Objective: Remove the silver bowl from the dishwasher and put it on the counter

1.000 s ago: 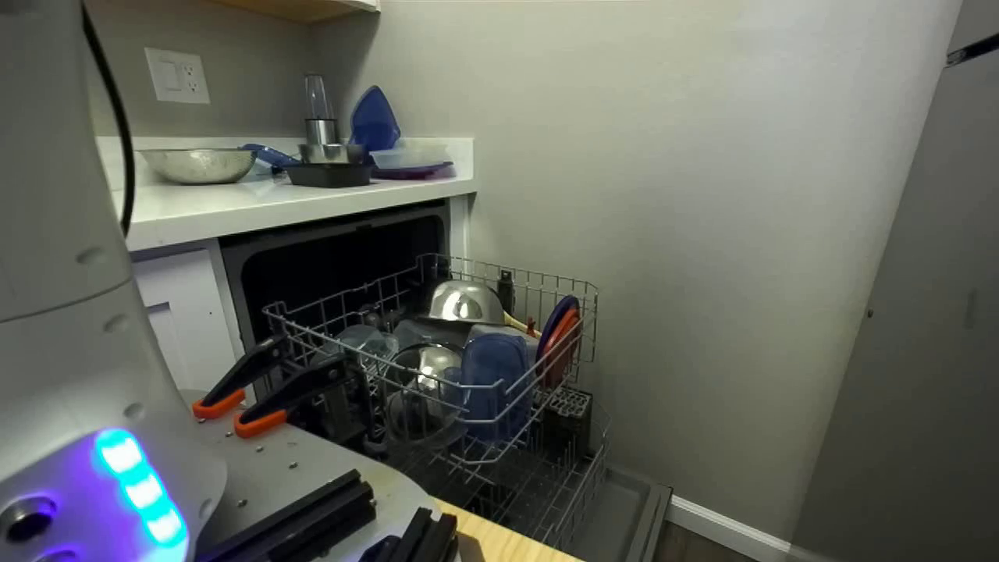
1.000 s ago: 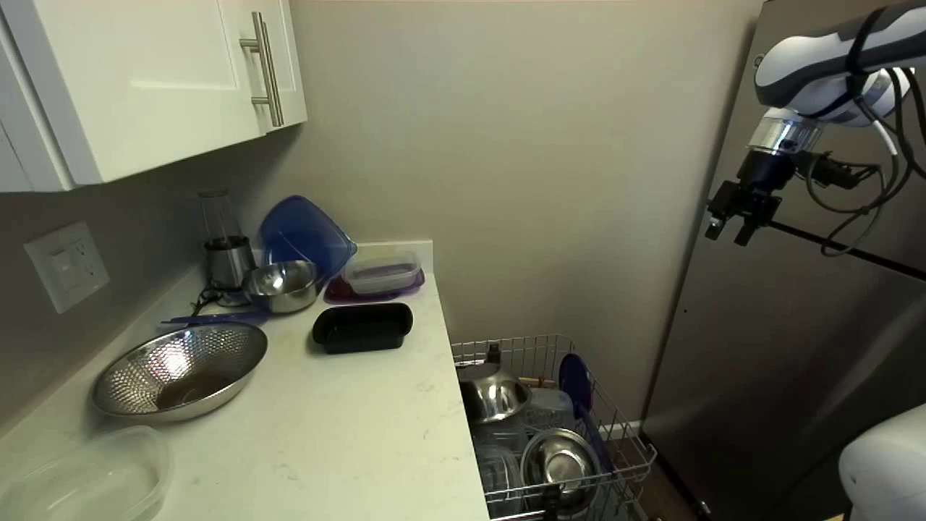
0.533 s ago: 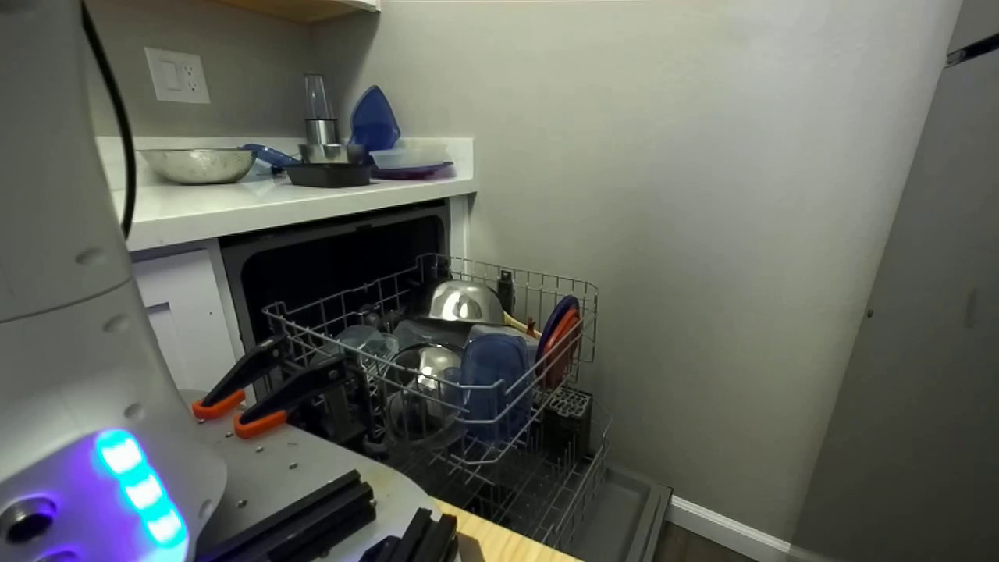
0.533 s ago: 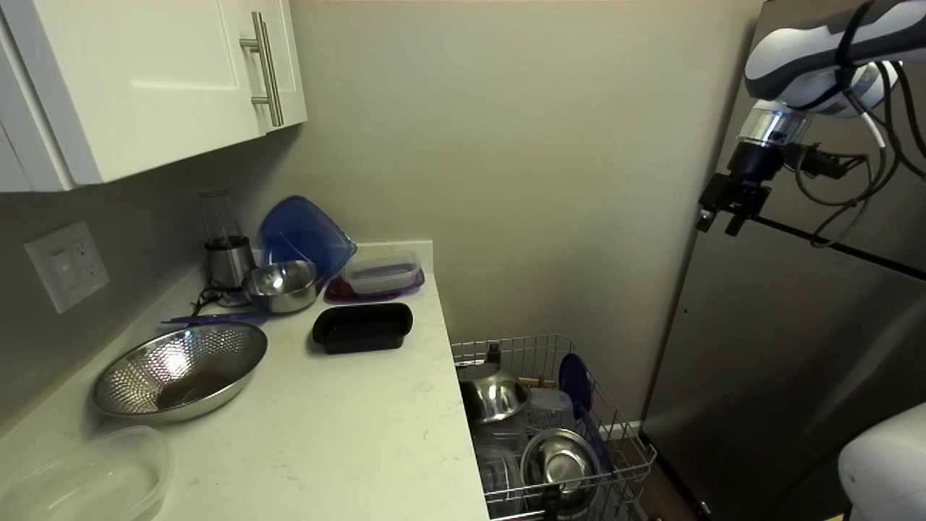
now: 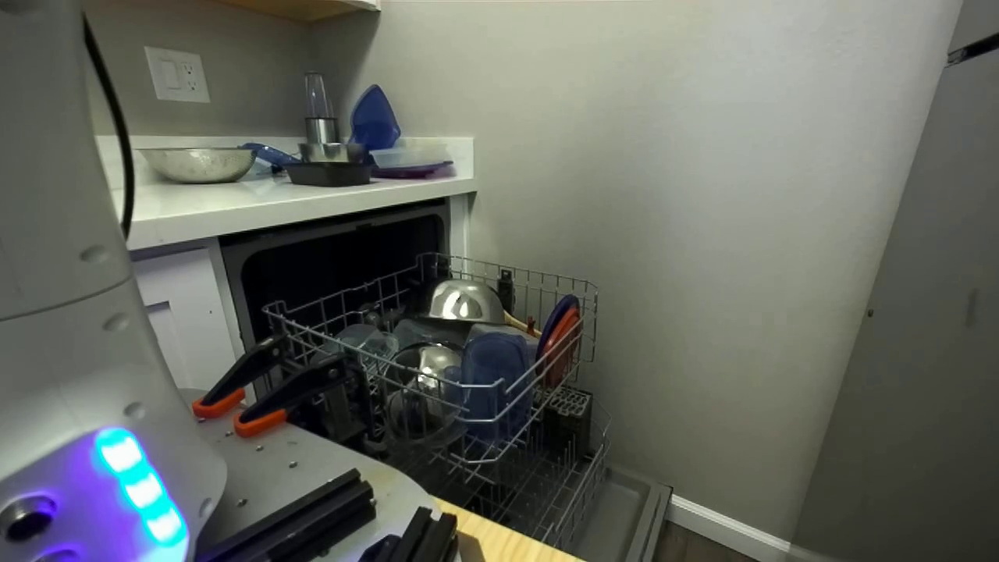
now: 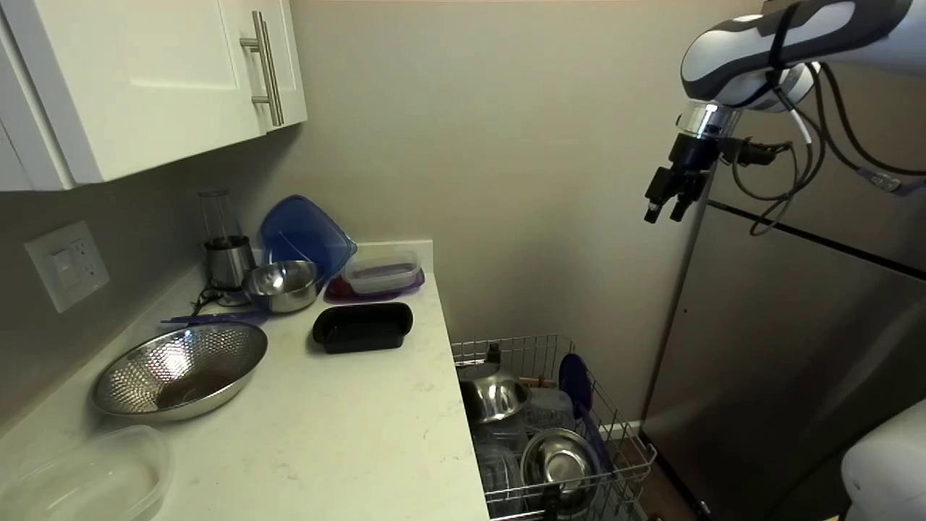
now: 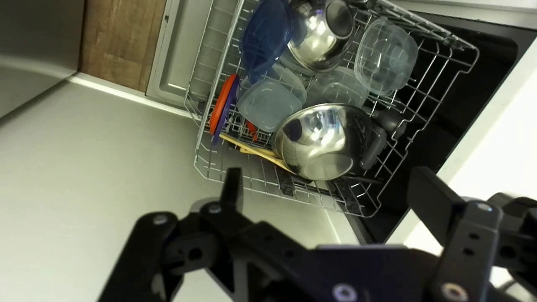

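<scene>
The deep, mirror-like silver bowl (image 7: 323,144) lies bottom-up and tilted in the rack of the open dishwasher (image 5: 335,257); it also shows in both exterior views (image 5: 466,302) (image 6: 499,396). A second shiny steel bowl (image 7: 321,40) sits elsewhere in the rack (image 5: 429,375) (image 6: 561,463). The white counter (image 6: 347,427) is beside and above the dishwasher (image 5: 296,204). My gripper (image 7: 331,191) is open and empty, its fingers wide apart. In an exterior view the gripper (image 6: 666,211) hangs high above and to the right of the rack, apart from the bowl. It is out of the frame in an exterior view.
Around the silver bowl are clear containers (image 7: 268,102), wooden utensils (image 7: 256,153), red and purple lids (image 7: 222,105) and a blue container (image 7: 266,37). The counter holds a colander (image 6: 181,373), black pan (image 6: 362,327), steel bowl (image 6: 282,286) and blue bowl (image 6: 304,231). A cabinet (image 6: 166,79) hangs above.
The arm and open gripper have moved left and slightly up in an exterior view, nearer to above the rack. The bowls and the other dishes have not moved.
</scene>
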`<state>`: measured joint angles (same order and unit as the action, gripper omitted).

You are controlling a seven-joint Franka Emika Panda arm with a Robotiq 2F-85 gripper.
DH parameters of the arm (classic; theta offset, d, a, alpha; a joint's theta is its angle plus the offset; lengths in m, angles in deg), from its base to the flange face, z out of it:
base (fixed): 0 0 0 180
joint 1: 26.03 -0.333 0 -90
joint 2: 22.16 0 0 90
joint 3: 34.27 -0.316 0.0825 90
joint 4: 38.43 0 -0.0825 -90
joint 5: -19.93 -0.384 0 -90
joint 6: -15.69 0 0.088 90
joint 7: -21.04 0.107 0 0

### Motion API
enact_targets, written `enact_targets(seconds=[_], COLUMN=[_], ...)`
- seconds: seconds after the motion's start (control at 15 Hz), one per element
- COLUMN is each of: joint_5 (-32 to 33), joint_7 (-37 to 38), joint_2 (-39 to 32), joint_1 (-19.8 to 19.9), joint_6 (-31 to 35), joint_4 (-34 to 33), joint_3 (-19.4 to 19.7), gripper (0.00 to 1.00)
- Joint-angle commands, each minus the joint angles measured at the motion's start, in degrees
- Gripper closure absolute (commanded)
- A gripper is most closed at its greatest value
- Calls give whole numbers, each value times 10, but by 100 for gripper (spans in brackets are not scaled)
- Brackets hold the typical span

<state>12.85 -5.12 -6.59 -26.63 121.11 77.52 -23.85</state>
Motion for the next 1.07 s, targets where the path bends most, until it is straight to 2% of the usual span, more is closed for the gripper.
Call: enact_targets(seconds=[0.0, 0.2, 0.4, 0.6, 0.87, 0.93, 1.0], joint_5=[23, 49, 58, 53, 43, 39, 44], joint_7=[9, 38, 84, 119, 145, 128, 129], joint_2=[-33, -81, -130, -165, -193, -195, -191], joint_1=[3, 6, 6, 5, 6, 6, 8], joint_6=[103, 188, 238, 253, 240, 217, 238], joint_4=[26, 42, 51, 48, 37, 31, 41], joint_3=[-31, -49, -61, -71, -80, -83, -82], gripper=[0, 0, 0, 0, 0, 0, 0])
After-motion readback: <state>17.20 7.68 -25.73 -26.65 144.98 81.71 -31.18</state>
